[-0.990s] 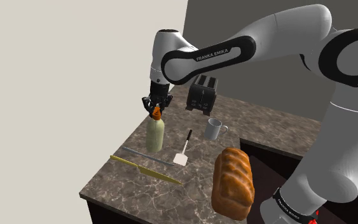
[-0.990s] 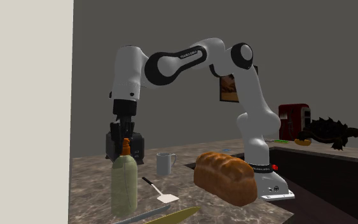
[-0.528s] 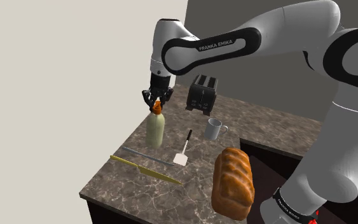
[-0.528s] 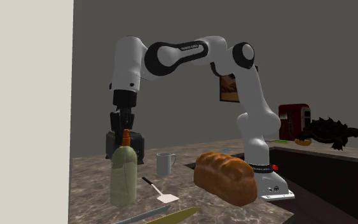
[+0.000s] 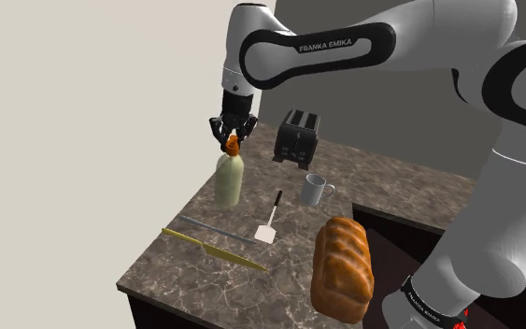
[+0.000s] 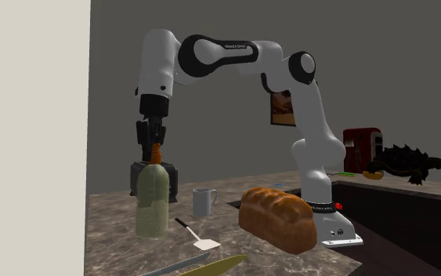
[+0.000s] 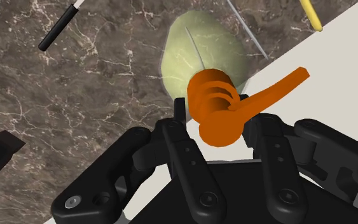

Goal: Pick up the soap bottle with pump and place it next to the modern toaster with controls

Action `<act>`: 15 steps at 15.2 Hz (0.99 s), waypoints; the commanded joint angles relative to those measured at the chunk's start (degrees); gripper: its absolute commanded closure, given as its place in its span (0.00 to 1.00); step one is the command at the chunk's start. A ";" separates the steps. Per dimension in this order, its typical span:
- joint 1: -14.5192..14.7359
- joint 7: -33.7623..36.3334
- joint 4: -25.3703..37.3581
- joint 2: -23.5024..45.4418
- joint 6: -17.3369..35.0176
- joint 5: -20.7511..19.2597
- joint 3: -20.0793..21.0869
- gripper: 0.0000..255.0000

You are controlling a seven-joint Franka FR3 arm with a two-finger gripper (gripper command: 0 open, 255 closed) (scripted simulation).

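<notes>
The soap bottle (image 5: 229, 179) has a pale green body and an orange pump (image 7: 219, 108). It hangs upright above the dark marble counter (image 5: 251, 280), lifted clear of the surface. My gripper (image 5: 232, 139) is shut on the orange pump neck, one black finger (image 7: 182, 149) on each side. In the second exterior view the soap bottle (image 6: 153, 202) hangs under the gripper (image 6: 155, 146). The black toaster (image 5: 297, 136) stands further back on the counter, to the shoulder view's right of the bottle.
A grey mug (image 5: 314, 190), a spatula (image 5: 270, 221), a yellow knife (image 5: 212, 249) and a thin grey rod lie on the counter. A bread loaf (image 5: 342, 268) lies near the stand. The counter's edge is close below the bottle.
My gripper has risen with the soap bottle in it, lifting it off the counter. Nothing else has moved.
</notes>
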 commanded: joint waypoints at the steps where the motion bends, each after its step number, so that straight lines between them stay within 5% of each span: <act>1: -0.04 -0.20 1.39 -0.14 -1.51 0.10 -0.01 1.00; 15: 0.32 -0.57 12.46 0.07 -12.37 0.21 0.20 1.00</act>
